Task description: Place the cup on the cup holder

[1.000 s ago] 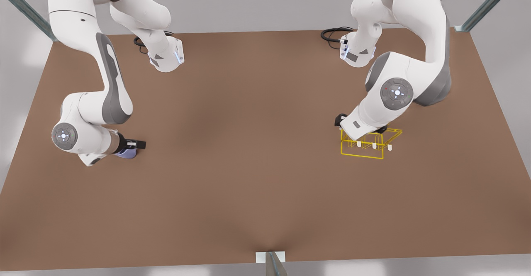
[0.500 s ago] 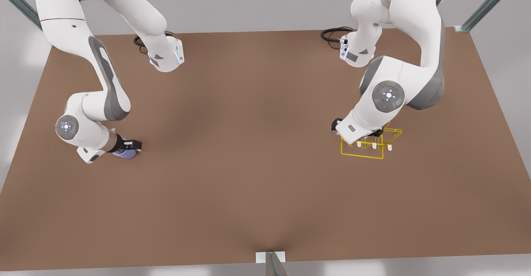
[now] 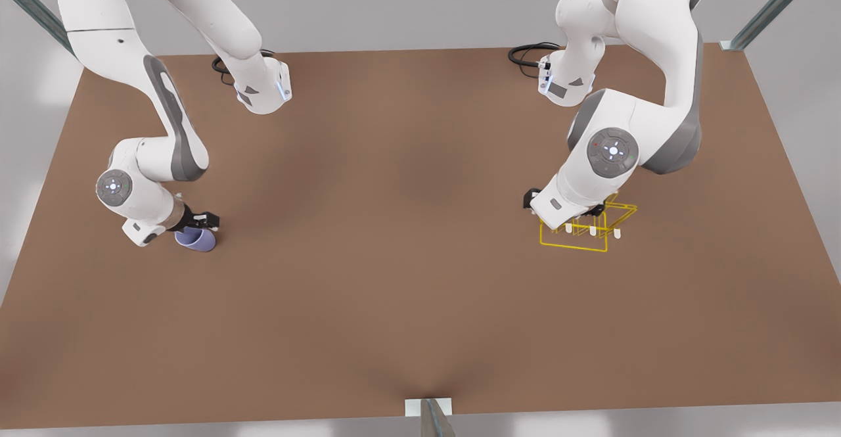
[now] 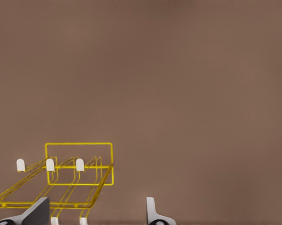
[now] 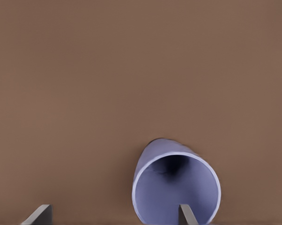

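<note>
A brown table filled the scene under grey walls, with a metal post at its near edge and black cables near the arm bases at the far side.

On the front view's left, the right gripper hung low over the table with the cup at its fingertips. The lavender-blue cup was tilted, its open mouth turned toward the wrist camera. In the right wrist view the cup sat between the two grey fingers, which stood well apart; one finger showed against the cup's rim and the other was clear of it, beside bare table. Whether the fingers touched the cup could not be told.

On the front view's right, the left gripper hovered at the far-left corner of the holder, the arm's wrist covering part of the yellow wire. The holder stood on the table, well apart from the cup, its white-tipped prongs pointing toward the near edge. In the left wrist view the holder lay just beyond the fingers, which were spread wide with nothing between them, one finger over the wire frame and the other over bare table.
</note>
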Controlling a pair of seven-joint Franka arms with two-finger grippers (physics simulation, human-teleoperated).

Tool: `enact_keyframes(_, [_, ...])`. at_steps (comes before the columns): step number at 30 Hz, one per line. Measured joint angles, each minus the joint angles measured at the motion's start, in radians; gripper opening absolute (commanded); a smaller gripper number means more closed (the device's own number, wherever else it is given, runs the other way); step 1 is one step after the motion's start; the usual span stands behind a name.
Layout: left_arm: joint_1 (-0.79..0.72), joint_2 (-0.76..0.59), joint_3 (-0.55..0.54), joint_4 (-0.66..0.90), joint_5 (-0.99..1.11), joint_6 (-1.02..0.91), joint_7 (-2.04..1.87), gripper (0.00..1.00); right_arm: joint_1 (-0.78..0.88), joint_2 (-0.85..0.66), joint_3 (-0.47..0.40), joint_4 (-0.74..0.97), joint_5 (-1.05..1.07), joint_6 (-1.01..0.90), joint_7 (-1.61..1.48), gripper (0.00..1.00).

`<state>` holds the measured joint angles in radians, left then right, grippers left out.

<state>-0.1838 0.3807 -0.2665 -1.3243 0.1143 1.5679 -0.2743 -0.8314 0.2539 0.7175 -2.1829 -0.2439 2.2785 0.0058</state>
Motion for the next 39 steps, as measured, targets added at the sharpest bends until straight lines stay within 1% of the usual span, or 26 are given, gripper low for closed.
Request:
enact_keyframes(16, [-0.011, -0.004, 0.000, 0.000, -0.001, 0.000, -0.025, 1.00, -0.020, 0.100, 0.005, -0.009, -0.083, 0.063, -0.032, 1.00])
enact_keyframes(21, [-0.027, -0.034, -0.061, 0.001, -0.008, -0.018, -0.082, 1.00, -0.035, 0.114, 0.005, -0.042, -0.110, 0.086, -0.035, 1.00])
enact_keyframes(24, [-0.020, -0.028, -0.067, 0.003, -0.011, -0.019, -0.118, 1.00, -0.040, 0.134, 0.005, -0.047, -0.130, 0.100, -0.036, 1.00])
enact_keyframes(25, [-0.018, -0.026, -0.067, 0.002, -0.013, -0.018, -0.129, 1.00, -0.042, 0.140, 0.005, -0.048, -0.138, 0.105, -0.037, 0.89])
enact_keyframes(26, [-0.017, -0.025, -0.066, 0.002, -0.014, -0.017, -0.139, 1.00, -0.042, 0.144, 0.005, -0.048, -0.143, 0.108, -0.038, 0.35])
enact_keyframes(27, [-0.017, -0.026, -0.066, 0.002, -0.014, -0.016, -0.149, 1.00, -0.043, 0.145, 0.005, -0.048, -0.147, 0.111, -0.039, 0.21])
enact_keyframes(31, [-0.015, -0.033, -0.064, 0.003, -0.014, -0.016, -0.183, 1.00, -0.044, 0.136, 0.008, -0.052, -0.133, 0.116, -0.064, 0.21])
enact_keyframes(35, [-0.014, -0.032, -0.064, 0.002, -0.014, -0.015, -0.210, 1.00, -0.107, 0.113, 0.072, -0.068, -0.143, 0.112, -0.072, 0.21])
enact_keyframes(39, [-0.014, -0.010, -0.061, 0.003, -0.015, -0.009, -0.232, 1.00, -0.124, 0.089, 0.095, -0.093, -0.152, 0.111, -0.071, 0.21])
